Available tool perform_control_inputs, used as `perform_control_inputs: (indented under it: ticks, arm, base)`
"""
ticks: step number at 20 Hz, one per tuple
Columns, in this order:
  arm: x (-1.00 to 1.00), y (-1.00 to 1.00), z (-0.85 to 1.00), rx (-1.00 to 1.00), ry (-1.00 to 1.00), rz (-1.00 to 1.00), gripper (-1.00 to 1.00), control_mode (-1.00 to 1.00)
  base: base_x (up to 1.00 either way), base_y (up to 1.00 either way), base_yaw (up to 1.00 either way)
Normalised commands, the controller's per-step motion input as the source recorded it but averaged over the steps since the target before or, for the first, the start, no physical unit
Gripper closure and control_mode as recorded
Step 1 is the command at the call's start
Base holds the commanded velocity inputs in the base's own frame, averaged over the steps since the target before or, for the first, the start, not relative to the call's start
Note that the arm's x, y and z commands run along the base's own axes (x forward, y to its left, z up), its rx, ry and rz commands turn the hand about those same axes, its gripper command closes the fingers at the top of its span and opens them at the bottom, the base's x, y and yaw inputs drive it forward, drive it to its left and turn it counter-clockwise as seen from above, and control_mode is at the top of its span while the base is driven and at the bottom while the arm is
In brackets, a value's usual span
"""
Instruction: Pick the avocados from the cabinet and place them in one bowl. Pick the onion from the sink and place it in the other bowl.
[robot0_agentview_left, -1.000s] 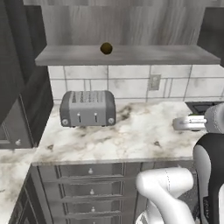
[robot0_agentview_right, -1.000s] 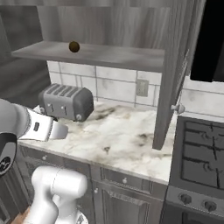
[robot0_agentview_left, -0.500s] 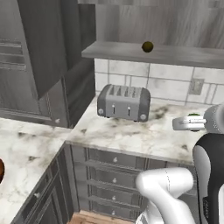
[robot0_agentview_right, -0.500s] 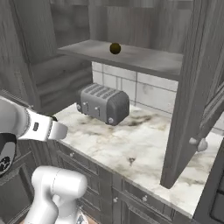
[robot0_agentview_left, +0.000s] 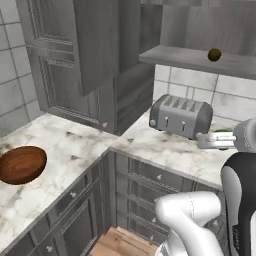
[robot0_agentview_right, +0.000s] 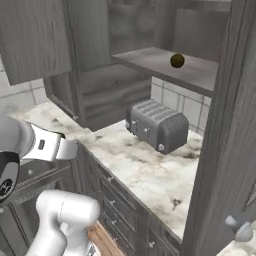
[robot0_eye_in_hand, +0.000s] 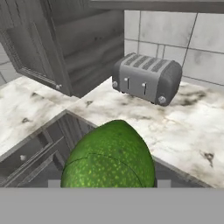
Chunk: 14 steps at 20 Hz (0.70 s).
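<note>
Between the pincer (robot0_eye_in_hand: 107, 186) fingers sits the clamped green avocado (robot0_eye_in_hand: 109, 157), in front of the counter (robot0_eye_in_hand: 175, 127).

The arm reaches level in front of the counter, fingers (robot0_eye_in_hand: 109, 181) clamped around the green avocado (robot0_eye_in_hand: 109, 159).

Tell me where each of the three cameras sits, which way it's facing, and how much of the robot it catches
Left base view: behind the arm on its left, looking forward and down at the corner counter, the reddish-brown bowl and toaster; white arm at lower right.
Right base view: behind on the right, facing the same toaster and the shelf with the dark avocado; arm at lower left.
Hand view: on the hand, looking along the gripper, which is shut on the green avocado.
All three share the toaster.
</note>
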Motion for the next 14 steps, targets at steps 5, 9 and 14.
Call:
perform_control_inputs:
  ticks: [5, 9, 14]
  arm:
    - [0.0, 0.0, 0.0, 0.0, 0.0, 0.0, 1.0, 1.0]
    - [0.0, 0.0, 0.0, 0.0, 0.0, 0.0, 1.0, 1.0]
    - [0.0, 0.0, 0.0, 0.0, 0.0, 0.0, 1.0, 1.0]
  base:
    - [-0.16, 0.36, 0.42]
    - [-0.15, 0.38, 0.42]
    - [-0.16, 0.48, 0.36]
